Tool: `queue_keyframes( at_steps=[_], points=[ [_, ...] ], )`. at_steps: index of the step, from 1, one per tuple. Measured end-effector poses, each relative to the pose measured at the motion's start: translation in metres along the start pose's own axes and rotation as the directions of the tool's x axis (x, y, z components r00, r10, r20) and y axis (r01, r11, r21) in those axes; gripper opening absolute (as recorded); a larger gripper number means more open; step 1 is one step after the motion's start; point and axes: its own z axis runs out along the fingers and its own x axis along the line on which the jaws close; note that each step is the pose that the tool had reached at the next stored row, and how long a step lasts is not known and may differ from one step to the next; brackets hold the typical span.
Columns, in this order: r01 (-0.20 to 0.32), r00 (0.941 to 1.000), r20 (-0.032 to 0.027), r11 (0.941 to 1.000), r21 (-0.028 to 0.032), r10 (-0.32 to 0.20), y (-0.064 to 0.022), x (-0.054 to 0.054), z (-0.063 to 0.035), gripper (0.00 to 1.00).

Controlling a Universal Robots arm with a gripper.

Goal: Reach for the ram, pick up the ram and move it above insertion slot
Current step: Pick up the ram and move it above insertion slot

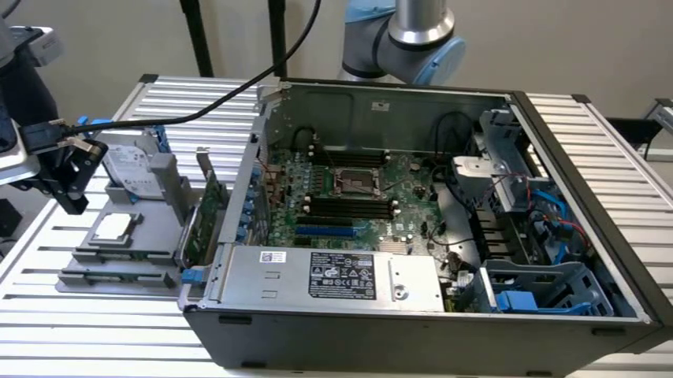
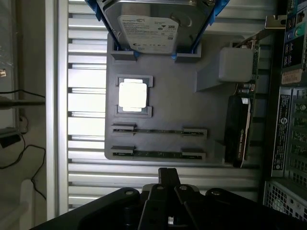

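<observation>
A: Counting first: how many of each thing are you seeing on the grey holder [image 2: 168, 91]?

B: I'm seeing two ram sticks. The first ram stick [image 2: 157, 154] is lying along the holder's edge nearest the gripper [image 2: 168, 172], and the second ram stick [image 2: 158, 130] is lying parallel, just beside it. One processor [image 2: 133, 95], one hard drive [image 2: 148, 24] in a blue frame and one expansion card [image 2: 238, 129] standing on edge are sharing the holder. One open computer case [image 1: 421, 331] is sitting at the exterior view's right.

A: What is getting lost?

B: Both sticks are showing edge-on, so I'm not making out their chips. The frame edge is cutting off the hard drive, and the arm [image 1: 405, 31] is running out of the picture behind the case.

A: And the pose?

B: The gripper is pointing straight down, hanging over the slatted table [image 2: 86, 172] just outside the holder, apart from both sticks. Its tips are looking pressed together, pinching nothing.
</observation>
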Motion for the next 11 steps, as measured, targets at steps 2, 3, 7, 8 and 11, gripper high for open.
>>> queue_keyframes(
  at_steps=[2,3,7,8,11],
  points=[
    [0.000,1.0000,0.0000,1.0000,0.0000,0.000,0.0000,0.0000,0.0000,0.11],
    [0.000,1.0000,0.0000,1.0000,0.0000,0.000,0.0000,0.0000,0.0000,0.11],
    [0.000,1.0000,0.0000,1.0000,0.0000,0.000,0.0000,0.0000,0.0000,0.11],
    [0.000,1.0000,0.0000,1.0000,0.0000,0.000,0.0000,0.0000,0.0000,0.11],
    [0.000,1.0000,0.0000,1.0000,0.0000,0.000,0.0000,0.0000,0.0000,0.11]
  ],
)
